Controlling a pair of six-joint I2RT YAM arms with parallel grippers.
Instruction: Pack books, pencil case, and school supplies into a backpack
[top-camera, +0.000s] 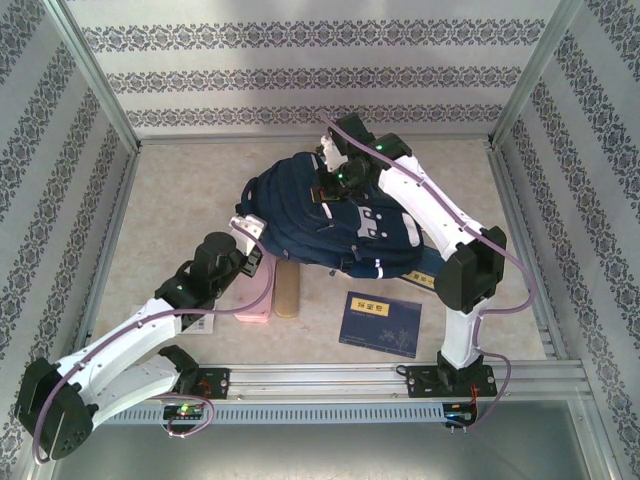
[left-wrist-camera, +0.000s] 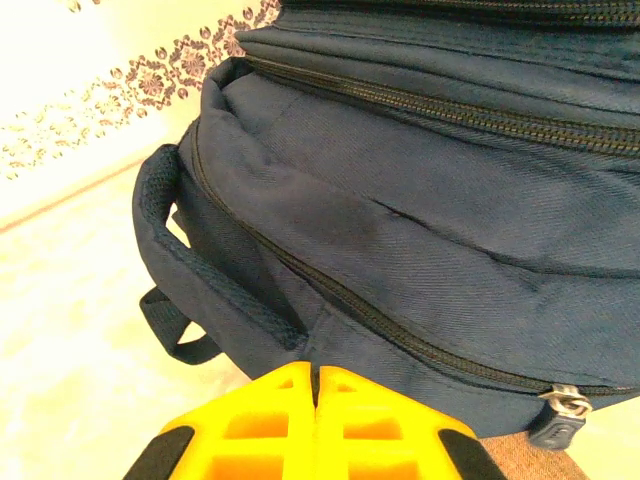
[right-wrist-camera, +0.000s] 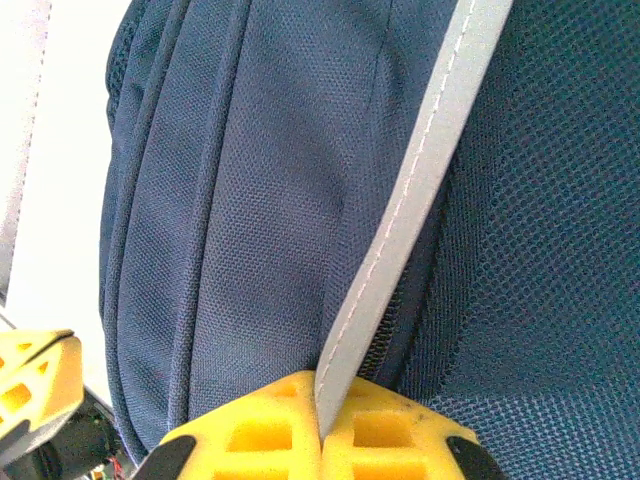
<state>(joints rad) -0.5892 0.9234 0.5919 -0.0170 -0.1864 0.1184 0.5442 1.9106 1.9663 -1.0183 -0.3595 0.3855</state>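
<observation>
The dark navy backpack (top-camera: 310, 215) lies in the middle of the table. At its left end my left gripper (top-camera: 252, 243) is shut, its yellow fingertips (left-wrist-camera: 290, 385) pinching a fold of the fabric just below a zipper (left-wrist-camera: 400, 335). On the backpack's far top side my right gripper (top-camera: 335, 183) is shut on a grey strip (right-wrist-camera: 400, 230) of the backpack. A thin navy book (top-camera: 380, 322) with gold marks lies flat in front of the backpack. A tan oblong pencil case (top-camera: 287, 291) and a pink flat case (top-camera: 254, 300) lie beside my left gripper.
A white packet (top-camera: 203, 323) peeks out from under my left arm. A yellowish edge (top-camera: 418, 272) shows under the backpack's right corner. Patterned walls and metal posts enclose the table, and a rail (top-camera: 330, 378) runs along its near edge.
</observation>
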